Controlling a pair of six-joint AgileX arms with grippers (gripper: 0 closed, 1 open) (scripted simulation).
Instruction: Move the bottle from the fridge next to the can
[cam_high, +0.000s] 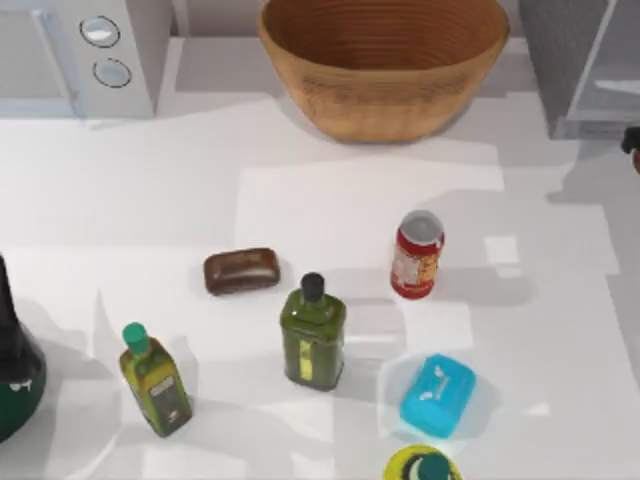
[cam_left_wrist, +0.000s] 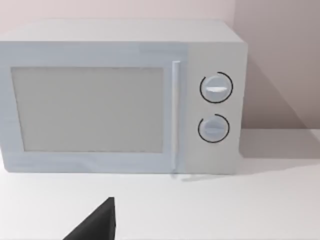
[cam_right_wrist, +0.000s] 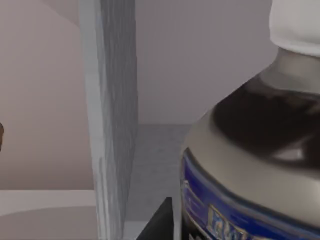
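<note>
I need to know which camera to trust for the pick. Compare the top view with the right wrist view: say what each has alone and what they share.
Top view alone: the can standing mid-table, the basket behind it, the microwave at far left, two green bottles, a brown block and a blue object.

Right wrist view alone: the bottle close up, with white cap, dark neck and blue label band, against the fridge's grey interior.

Shared: the fridge, at the top view's far right, and the white table.
</note>
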